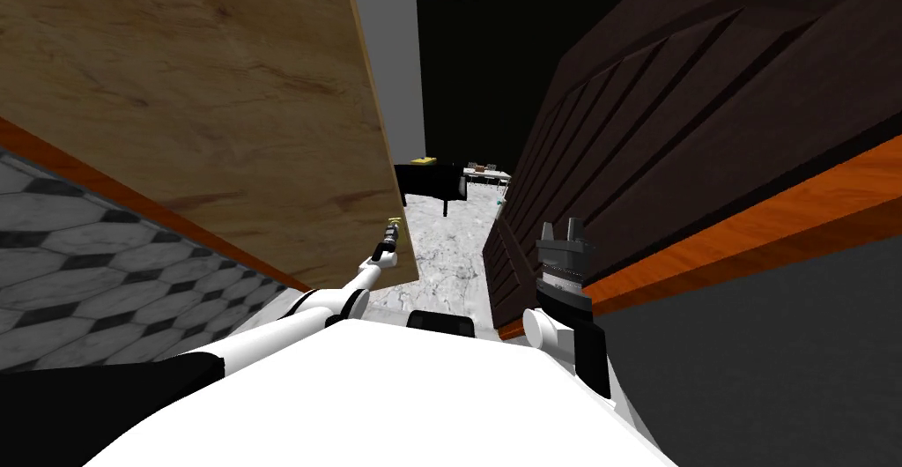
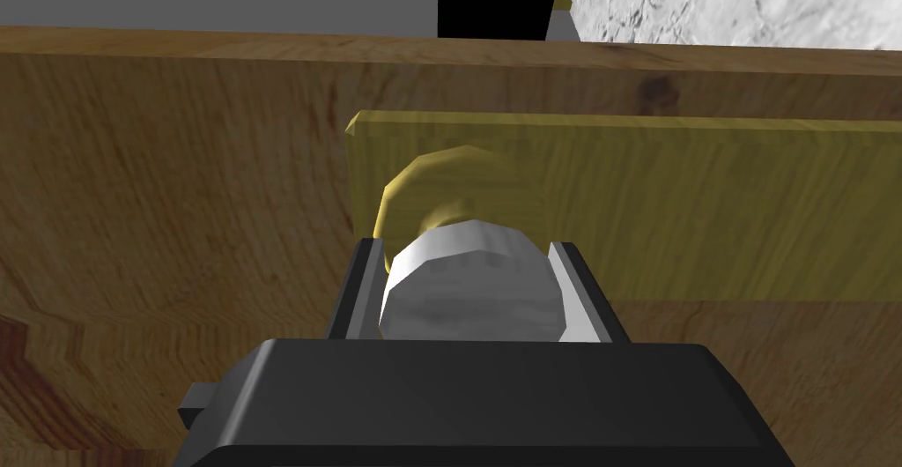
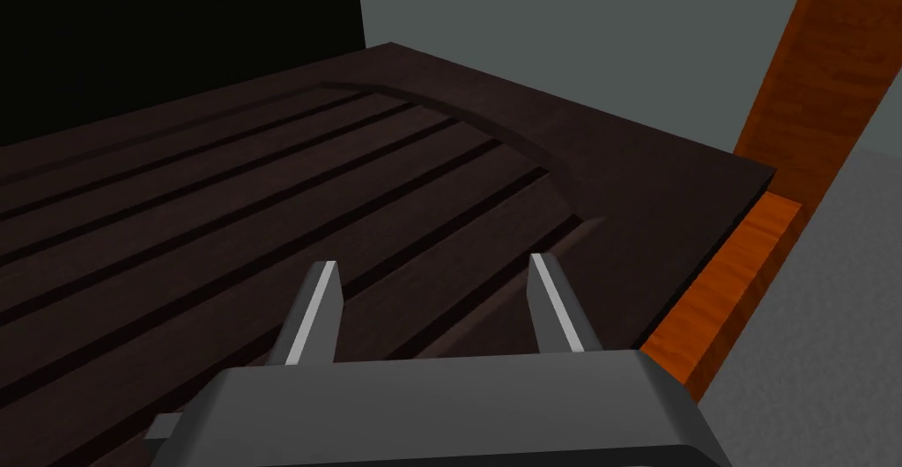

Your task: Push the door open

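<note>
A light wooden door [image 1: 220,92] stands on my left, its free edge toward the gap ahead. My left gripper [image 1: 392,228] reaches that edge. In the left wrist view the left gripper [image 2: 464,250] is shut on a pale grey knob [image 2: 471,285], which sits on a yellow plate [image 2: 661,206] fixed to the wooden door [image 2: 176,206]. A dark brown panelled door leaf [image 1: 705,92] stands on my right. My right gripper [image 1: 561,226] is held up close beside it. In the right wrist view the right gripper [image 3: 433,268] is open over the dark panels [image 3: 220,197], touching nothing.
An orange wooden frame [image 1: 749,228] borders the dark leaf, with a grey wall [image 1: 775,356] beside it. Hexagon tiles [image 1: 88,250] cover the left wall. Through the gap lie a marbled floor [image 1: 449,241], a black table [image 1: 432,184], a white table [image 1: 486,173] and a black area.
</note>
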